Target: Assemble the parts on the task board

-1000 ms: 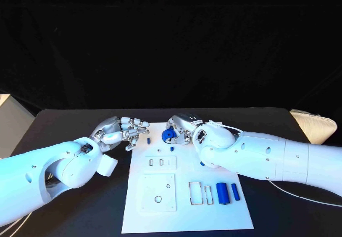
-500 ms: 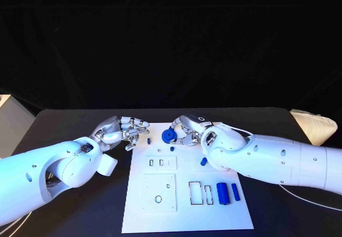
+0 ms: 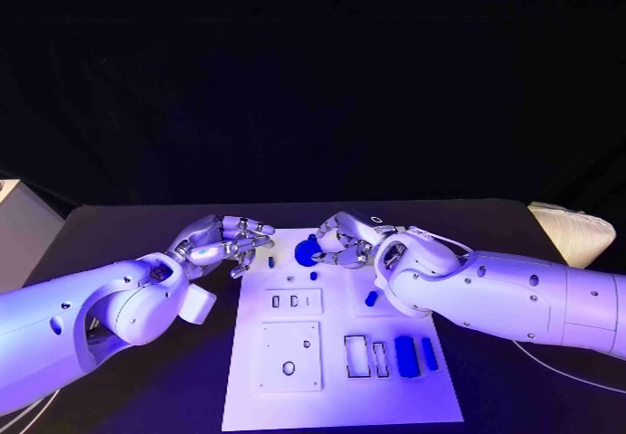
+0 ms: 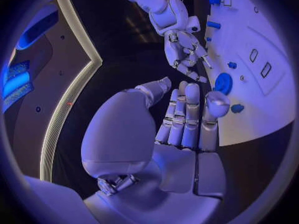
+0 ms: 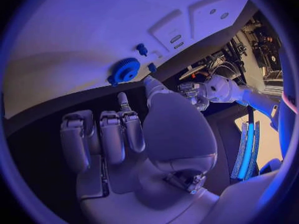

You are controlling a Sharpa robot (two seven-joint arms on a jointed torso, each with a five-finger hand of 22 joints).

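Task board (image 3: 342, 380): blue gear (image 3: 307, 250) lies free; left hand (image 3: 222, 242) curled empty, right hand (image 3: 350, 241) likewise.

dim violet-blue light, black backdrop, fisheye-bent edges

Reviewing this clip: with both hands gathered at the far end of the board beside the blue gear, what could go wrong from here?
1. The right hand hovers close over the blue gear with nothing in it; a careless reach may push the gear off the task board edge nearby.
2. The left hand, fingers curled, sits at the board's edge near a small blue peg; it may knock it.
3. The two hands are close and may collide.
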